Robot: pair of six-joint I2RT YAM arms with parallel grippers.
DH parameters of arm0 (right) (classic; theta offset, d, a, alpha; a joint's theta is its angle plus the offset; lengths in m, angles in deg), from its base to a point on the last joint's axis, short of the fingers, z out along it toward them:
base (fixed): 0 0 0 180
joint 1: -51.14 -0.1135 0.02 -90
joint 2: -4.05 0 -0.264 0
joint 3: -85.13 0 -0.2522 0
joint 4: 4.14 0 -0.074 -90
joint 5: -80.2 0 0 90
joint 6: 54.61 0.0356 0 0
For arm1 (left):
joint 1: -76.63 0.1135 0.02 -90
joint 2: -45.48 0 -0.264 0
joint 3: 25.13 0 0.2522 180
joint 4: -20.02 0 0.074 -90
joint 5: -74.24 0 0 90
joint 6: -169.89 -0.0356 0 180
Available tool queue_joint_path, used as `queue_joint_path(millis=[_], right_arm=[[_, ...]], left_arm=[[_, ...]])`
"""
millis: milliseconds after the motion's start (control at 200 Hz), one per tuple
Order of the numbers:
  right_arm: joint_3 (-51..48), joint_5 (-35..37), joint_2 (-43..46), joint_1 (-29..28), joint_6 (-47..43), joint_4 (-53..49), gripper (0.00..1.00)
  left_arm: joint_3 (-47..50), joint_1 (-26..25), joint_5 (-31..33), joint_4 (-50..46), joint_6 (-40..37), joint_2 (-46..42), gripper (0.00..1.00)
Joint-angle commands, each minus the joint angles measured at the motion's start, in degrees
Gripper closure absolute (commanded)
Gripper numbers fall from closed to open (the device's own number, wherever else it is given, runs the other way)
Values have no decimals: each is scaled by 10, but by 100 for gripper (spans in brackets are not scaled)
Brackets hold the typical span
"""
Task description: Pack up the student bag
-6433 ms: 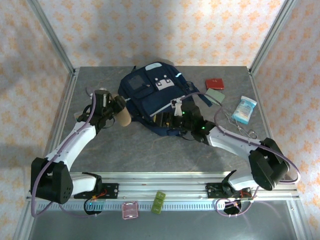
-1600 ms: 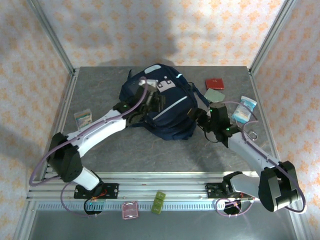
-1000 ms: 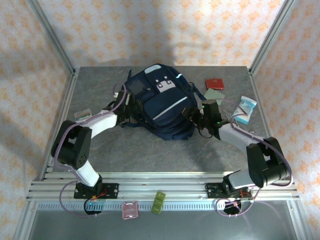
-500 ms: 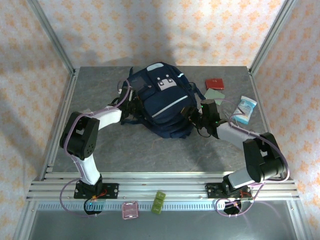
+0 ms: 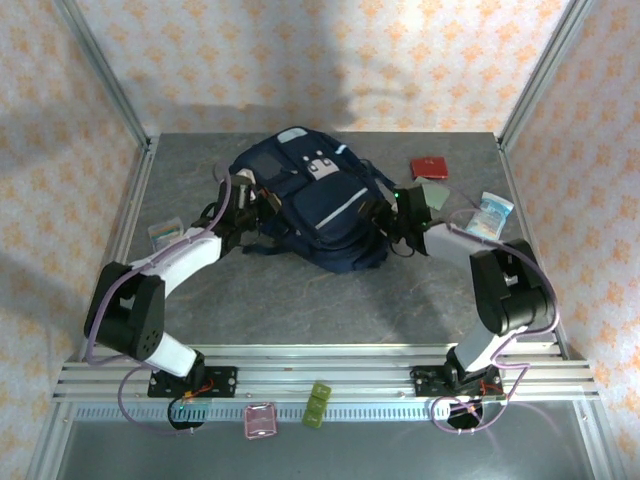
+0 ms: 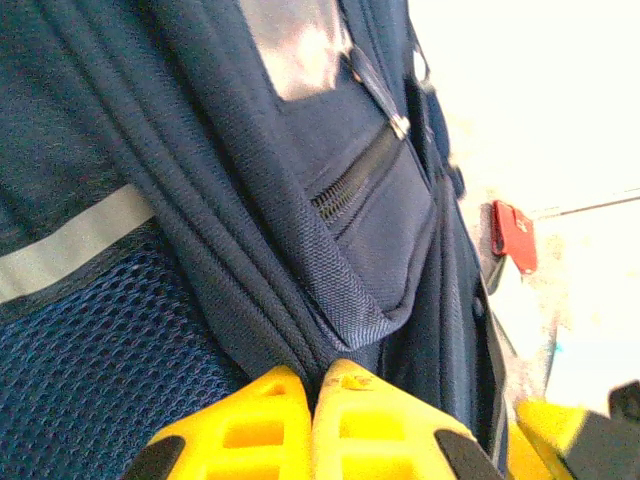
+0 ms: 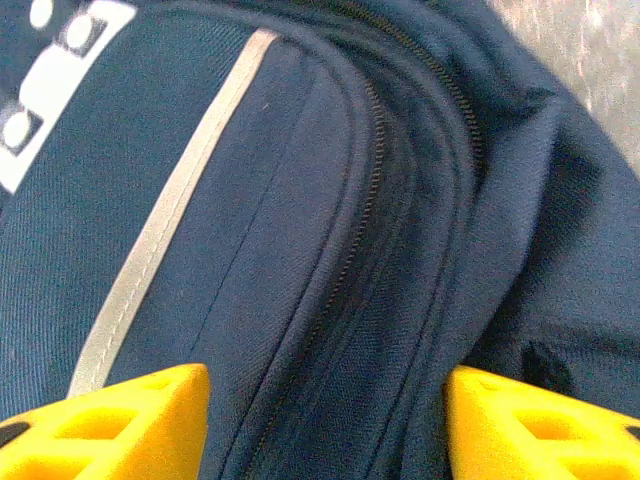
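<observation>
Top external: white-striped navy student bag (image 5: 312, 203), left claw (image 6: 315, 378) tight on it, right claw (image 7: 322, 402) agape.

One student bag (image 5: 318, 205), one red case (image 5: 430, 167)

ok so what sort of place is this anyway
Probably a robot test cell in a lab: a grey table framed by aluminium posts, patterned backdrop panels around it, and a left arm and right arm bolted to a rail at its near edge, both at the student bag.
</observation>
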State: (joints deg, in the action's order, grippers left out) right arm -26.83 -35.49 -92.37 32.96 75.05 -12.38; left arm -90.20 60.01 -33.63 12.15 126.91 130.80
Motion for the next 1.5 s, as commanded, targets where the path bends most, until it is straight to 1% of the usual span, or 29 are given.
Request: queue_joint_path(millis=[0,105,190,285,440,521,611,656,726,781,876,896,956,986,1036,1086,1196,1316,1497], right_arm=[[81,20,-41,5,-34,-6,40],[138,28,-66,5,-47,-50,45],[152,55,-49,-3,-64,-82,47],[140,99,-3,-18,-91,-117,47],[81,160,114,-49,-119,-135,45],[56,176,164,-78,-131,-136,46],[25,165,203,-118,-134,-122,48],[9,160,215,-147,-135,-111,52],[-14,166,222,-194,-132,-91,55],[-27,170,217,-221,-124,-82,56],[-59,157,210,-230,-97,-56,55],[-64,156,210,-230,-94,-50,55],[-77,161,213,-230,-88,-39,53],[-80,165,214,-231,-87,-36,52],[-79,167,213,-230,-88,-35,52],[-76,172,213,-230,-90,-37,52],[-70,180,213,-230,-94,-37,52],[-69,182,217,-230,-94,-38,52],[-84,184,228,-230,-87,-32,52]], left_arm=[[7,-23,-44,49,41,-34,100],[9,-36,-36,62,57,-41,100],[7,-38,-41,75,76,-38,100],[7,-39,-35,91,95,-43,100],[0,-39,-24,98,113,-54,100],[-2,-39,-25,104,123,-58,100],[1,-39,-21,113,136,-63,100],[0,-40,-18,116,141,-66,100],[1,-40,-19,120,142,-68,100],[-1,-40,-23,117,139,-67,100],[-5,-43,-27,90,119,-64,100],[-5,-44,-23,79,116,-64,94],[3,-49,-9,56,111,-65,67],[10,-53,2,46,111,-66,56],[26,-60,19,39,112,-65,46],[43,-66,33,36,120,-59,40],[68,-74,44,42,135,-29,37],[71,-79,65,32,142,4,37],[67,-79,101,36,143,28,38]])
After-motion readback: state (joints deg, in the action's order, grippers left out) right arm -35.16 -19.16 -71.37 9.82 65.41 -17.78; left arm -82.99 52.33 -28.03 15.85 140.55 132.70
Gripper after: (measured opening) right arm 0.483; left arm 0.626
